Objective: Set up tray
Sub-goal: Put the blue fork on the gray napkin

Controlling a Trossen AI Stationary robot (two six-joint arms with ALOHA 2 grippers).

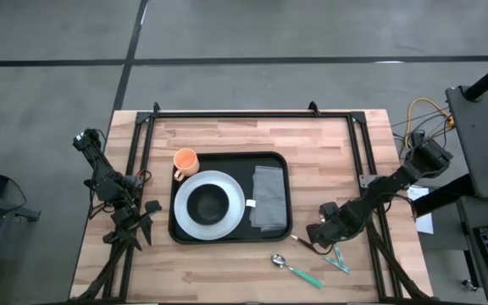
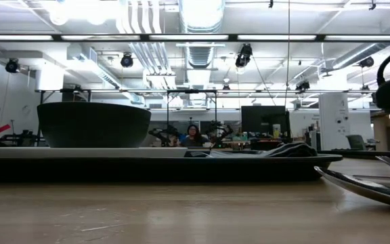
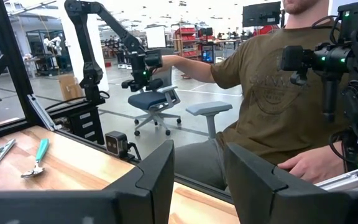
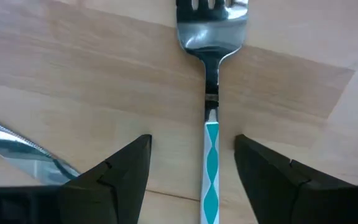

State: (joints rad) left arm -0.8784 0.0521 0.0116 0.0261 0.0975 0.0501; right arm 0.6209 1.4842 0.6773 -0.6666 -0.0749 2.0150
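Observation:
The black tray (image 1: 274,161) lies mid-table and carries a white plate (image 1: 229,185) with a black bowl (image 1: 207,203), a folded grey napkin (image 1: 268,197) and an orange cup (image 1: 185,161) at its far left corner. A fork (image 4: 211,74) with a teal-and-white handle lies flat on the wood to the right of the tray's near corner. My right gripper (image 4: 192,142) (image 1: 314,237) is open and low over it, one finger on either side of the handle, not touching. My left gripper (image 1: 146,222) (image 3: 197,155) waits open, left of the tray.
A teal-handled spoon (image 1: 293,268) lies near the table's near edge, and it looms at the right in the low view (image 2: 371,186). Another teal-handled piece of cutlery (image 1: 339,258) lies just right of it. A person (image 3: 278,93) sits beyond the table's near edge.

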